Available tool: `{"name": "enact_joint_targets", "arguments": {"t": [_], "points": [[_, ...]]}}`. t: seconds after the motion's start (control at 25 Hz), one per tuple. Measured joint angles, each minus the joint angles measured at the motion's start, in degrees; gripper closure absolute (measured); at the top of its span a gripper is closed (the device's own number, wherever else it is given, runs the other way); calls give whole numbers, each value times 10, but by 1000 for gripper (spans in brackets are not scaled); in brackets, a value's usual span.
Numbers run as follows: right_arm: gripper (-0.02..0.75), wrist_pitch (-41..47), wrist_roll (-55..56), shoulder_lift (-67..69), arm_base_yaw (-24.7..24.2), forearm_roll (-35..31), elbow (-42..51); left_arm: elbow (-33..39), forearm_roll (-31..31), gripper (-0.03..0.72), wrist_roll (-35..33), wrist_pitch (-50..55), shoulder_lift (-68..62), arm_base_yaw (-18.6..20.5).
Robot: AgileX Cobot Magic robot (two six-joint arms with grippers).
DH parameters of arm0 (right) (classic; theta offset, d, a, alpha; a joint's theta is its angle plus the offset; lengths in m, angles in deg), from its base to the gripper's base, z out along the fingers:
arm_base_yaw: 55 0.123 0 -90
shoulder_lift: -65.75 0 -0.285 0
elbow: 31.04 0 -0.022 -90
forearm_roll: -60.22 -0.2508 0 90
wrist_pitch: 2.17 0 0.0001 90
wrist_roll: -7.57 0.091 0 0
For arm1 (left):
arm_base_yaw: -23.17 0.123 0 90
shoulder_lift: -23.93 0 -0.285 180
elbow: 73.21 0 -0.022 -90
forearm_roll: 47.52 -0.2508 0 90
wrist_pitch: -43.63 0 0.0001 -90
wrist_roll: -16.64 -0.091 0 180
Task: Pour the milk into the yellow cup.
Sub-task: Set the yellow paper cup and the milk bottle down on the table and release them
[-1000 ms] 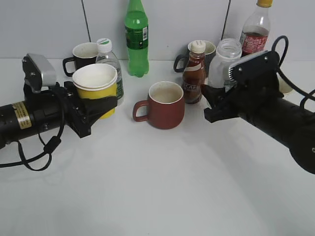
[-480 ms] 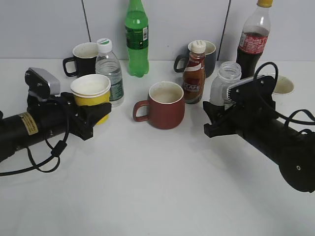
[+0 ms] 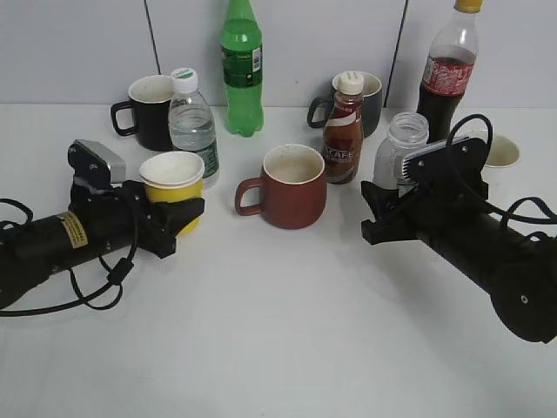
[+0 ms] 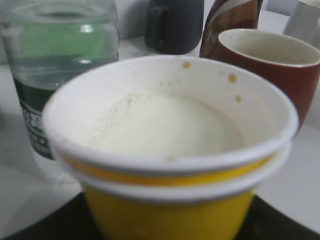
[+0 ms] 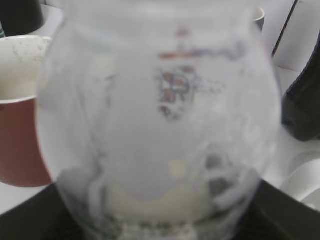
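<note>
The yellow cup (image 3: pixel 173 183) has a white rim and stands upright in my left gripper (image 3: pixel 178 213), which is shut on its lower body, low at the table's left. In the left wrist view the cup (image 4: pixel 170 210) fills the frame and holds white milk (image 4: pixel 160 125). The clear capless milk bottle (image 3: pixel 399 152) is upright in my right gripper (image 3: pixel 385 205), which is shut on it at the right. In the right wrist view the bottle (image 5: pixel 160 110) is nearly empty, with a thin layer of milk at the bottom (image 5: pixel 155 200).
A dark red mug (image 3: pixel 294 185) stands between the two grippers. Behind it are a brown CAFE bottle (image 3: pixel 343 131), a water bottle (image 3: pixel 192 122), a green bottle (image 3: pixel 241 65), a black mug (image 3: pixel 148 111), a grey mug (image 3: pixel 370 96) and a cola bottle (image 3: pixel 451 65). A white cup (image 3: pixel 502 150) stands at the far right.
My left gripper has lowered the yellow cup and shifted it slightly right. My right gripper has lowered the upright bottle and then held still.
</note>
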Motion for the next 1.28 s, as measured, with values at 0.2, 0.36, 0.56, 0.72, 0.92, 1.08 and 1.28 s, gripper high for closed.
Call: {"name": "enact_joint_targets", "arguments": {"t": [0.2,0.36,0.56,0.72,0.92,1.08,1.28], "points": [[300,0,0,0,0,-1,0,-2,4,305,-24,-2,-28,0],[300,-1,0,0,0,-1,0,-3,2,300,-28,-7,-31,0],[300,-1,-1,0,0,-1,0,-3,1,225,-28,-5,-31,0],[300,-1,-6,0,0,-9,0,-3,0,165,-29,-5,-35,0],[300,0,-8,0,0,-25,0,-3,-1,154,-29,-5,-35,0],[300,0,-9,3,0,-28,0,11,0,128,-29,-5,-28,0],[300,-15,-10,43,0,-29,-6,25,7,101,-29,-7,-11,0]]}}
